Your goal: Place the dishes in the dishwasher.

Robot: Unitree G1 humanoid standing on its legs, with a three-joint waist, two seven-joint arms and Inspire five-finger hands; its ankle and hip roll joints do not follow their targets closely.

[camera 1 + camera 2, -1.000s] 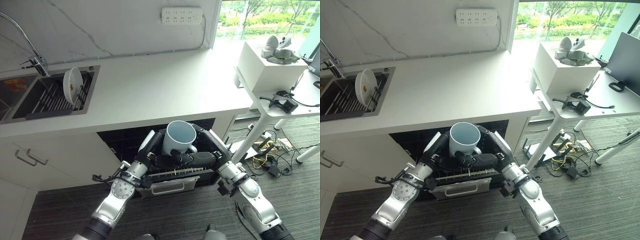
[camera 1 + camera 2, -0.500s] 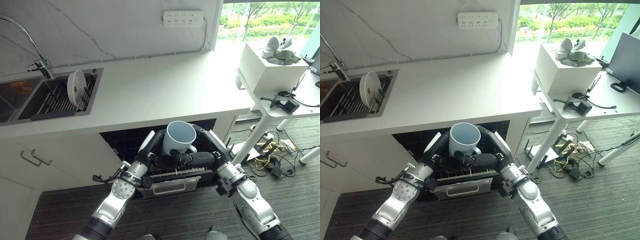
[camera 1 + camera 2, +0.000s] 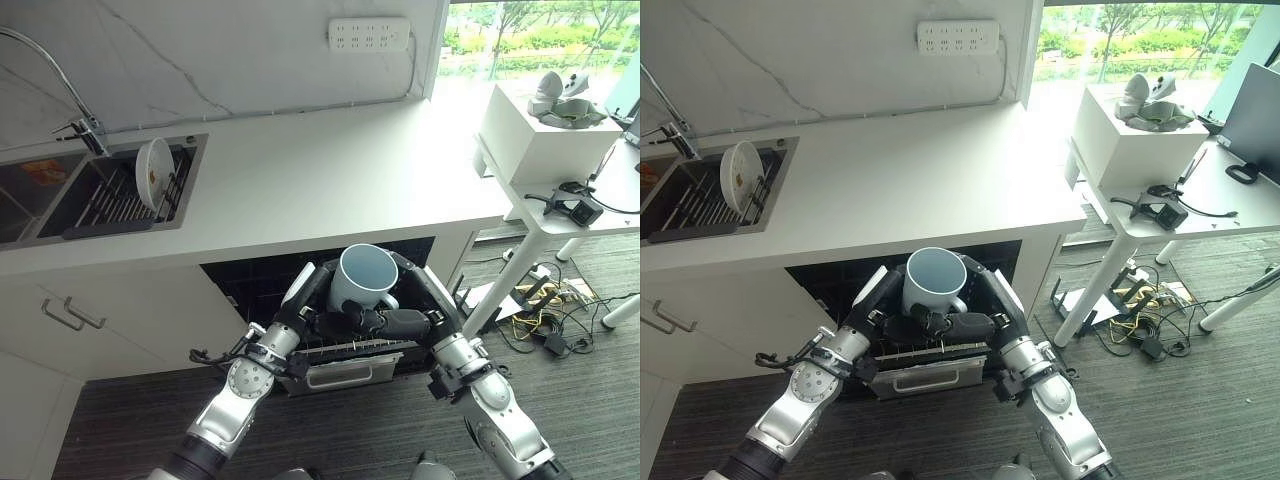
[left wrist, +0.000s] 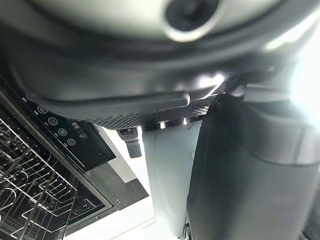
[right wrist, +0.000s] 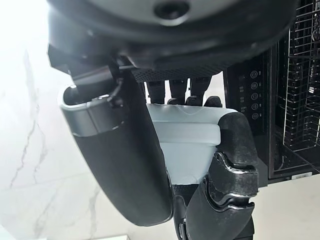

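The white table [image 3: 330, 190] runs across the scene, with a sink [image 3: 60, 195] set into its far left; a white plate [image 3: 153, 172] stands on edge in the sink's rack. Beneath the table's near edge the dishwasher [image 3: 290, 275] is open, its wire rack [image 3: 345, 348] drawn out toward the robot.

Above that rack, the pale blue mug [image 3: 362, 280] is held upright, mouth up, between both hands. The right hand [image 3: 395, 322] is curled round the mug's lower wall by the handle, and its wrist view shows fingers wrapped against the pale body. The left hand [image 3: 300, 312] lies against the mug's left side, but whether its fingers are curled cannot be told.

Over the last second the mug has shifted only slightly, sitting a touch to the right while the whole view has moved as well, so most of that is likely the camera. It seems the mug is not yet lowered, so the placing step is probably still ahead, and the plate remains to be fetched.

The dishwasher's control panel [image 5: 254, 95] shows small round icons; no wording can be read.
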